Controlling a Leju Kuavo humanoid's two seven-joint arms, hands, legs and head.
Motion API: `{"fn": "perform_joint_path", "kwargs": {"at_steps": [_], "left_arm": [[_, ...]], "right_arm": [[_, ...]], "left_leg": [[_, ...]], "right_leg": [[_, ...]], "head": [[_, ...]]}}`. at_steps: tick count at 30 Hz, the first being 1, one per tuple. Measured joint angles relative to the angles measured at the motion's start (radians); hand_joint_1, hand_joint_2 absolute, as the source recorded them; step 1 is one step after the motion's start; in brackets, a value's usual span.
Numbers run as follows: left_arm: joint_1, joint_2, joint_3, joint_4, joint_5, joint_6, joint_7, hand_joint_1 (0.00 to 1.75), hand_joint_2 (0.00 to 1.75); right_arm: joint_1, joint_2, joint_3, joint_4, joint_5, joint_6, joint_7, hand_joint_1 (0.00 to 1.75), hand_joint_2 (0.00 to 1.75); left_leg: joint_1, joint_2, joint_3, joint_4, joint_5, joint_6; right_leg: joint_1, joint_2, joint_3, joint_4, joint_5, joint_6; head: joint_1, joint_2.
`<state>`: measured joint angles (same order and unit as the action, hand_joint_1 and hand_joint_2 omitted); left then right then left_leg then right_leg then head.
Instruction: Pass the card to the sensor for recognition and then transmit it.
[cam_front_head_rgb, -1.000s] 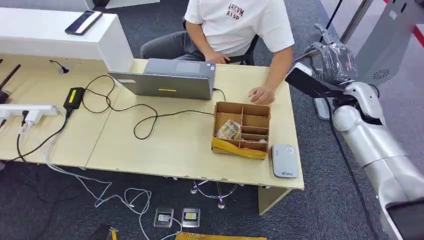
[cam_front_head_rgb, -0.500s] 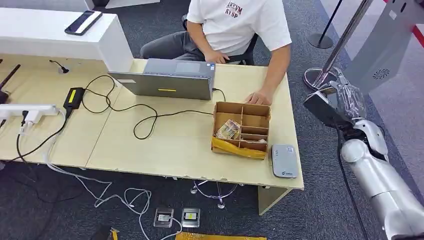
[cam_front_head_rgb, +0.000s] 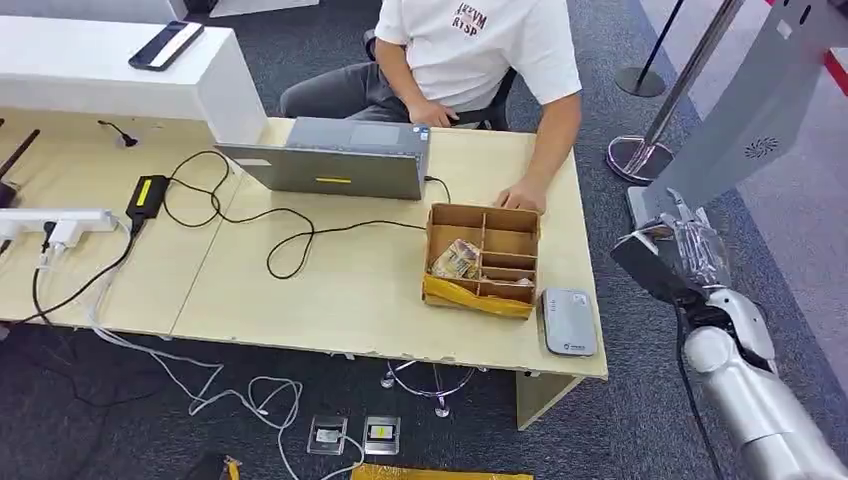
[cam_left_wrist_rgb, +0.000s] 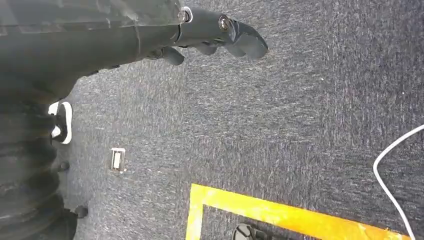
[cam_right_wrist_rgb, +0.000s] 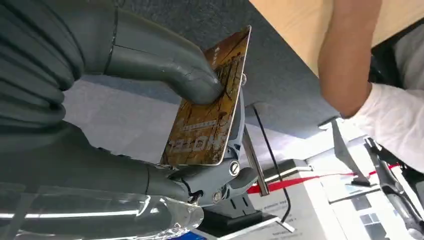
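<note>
In the right wrist view a brown-gold card (cam_right_wrist_rgb: 210, 110) printed with "HOTEL" is pinched between my thumb and the darker fingers (cam_right_wrist_rgb: 220, 182). My right hand (cam_front_head_rgb: 690, 250) hangs over the carpet, off the table's right edge and apart from it. The sensor (cam_front_head_rgb: 568, 322), a flat grey-white reader, lies on the table's front right corner, left of and below that hand. Beside the reader stands a partitioned cardboard box (cam_front_head_rgb: 483, 258) with cards in it. My left hand (cam_left_wrist_rgb: 220, 30) hangs over the carpet with nothing in it.
A person in a white shirt sits behind the table, one hand (cam_front_head_rgb: 520, 197) resting just behind the box. A laptop (cam_front_head_rgb: 340, 160), black cables and a power strip (cam_front_head_rgb: 55, 222) occupy the table's left and middle. A grey stand (cam_front_head_rgb: 745, 110) and a barrier post base (cam_front_head_rgb: 635, 157) are on the right.
My right arm has swung down and back toward me with the card, from beside the person's forearm to low off the table's right edge. The person's hand stayed about where it was.
</note>
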<state>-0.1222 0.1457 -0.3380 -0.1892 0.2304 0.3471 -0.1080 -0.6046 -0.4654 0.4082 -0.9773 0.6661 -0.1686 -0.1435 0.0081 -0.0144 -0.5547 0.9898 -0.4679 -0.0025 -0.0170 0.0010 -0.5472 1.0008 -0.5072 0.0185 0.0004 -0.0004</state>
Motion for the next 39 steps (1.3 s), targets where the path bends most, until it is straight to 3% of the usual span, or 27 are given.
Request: {"fn": "perform_joint_path", "kwargs": {"at_steps": [39], "left_arm": [[-0.001, -0.008, -0.003, 0.000, -0.002, -0.002, -0.011, 0.00, 1.75]], "right_arm": [[0.172, 0.080, -0.003, 0.041, 0.025, -0.003, -0.005, 1.75, 1.75]], "left_leg": [[0.000, 0.000, 0.000, 0.000, 0.000, 0.000]], "right_leg": [[0.000, 0.000, 0.000, 0.000, 0.000, 0.000]], "head": [[0.000, 0.000]]}}
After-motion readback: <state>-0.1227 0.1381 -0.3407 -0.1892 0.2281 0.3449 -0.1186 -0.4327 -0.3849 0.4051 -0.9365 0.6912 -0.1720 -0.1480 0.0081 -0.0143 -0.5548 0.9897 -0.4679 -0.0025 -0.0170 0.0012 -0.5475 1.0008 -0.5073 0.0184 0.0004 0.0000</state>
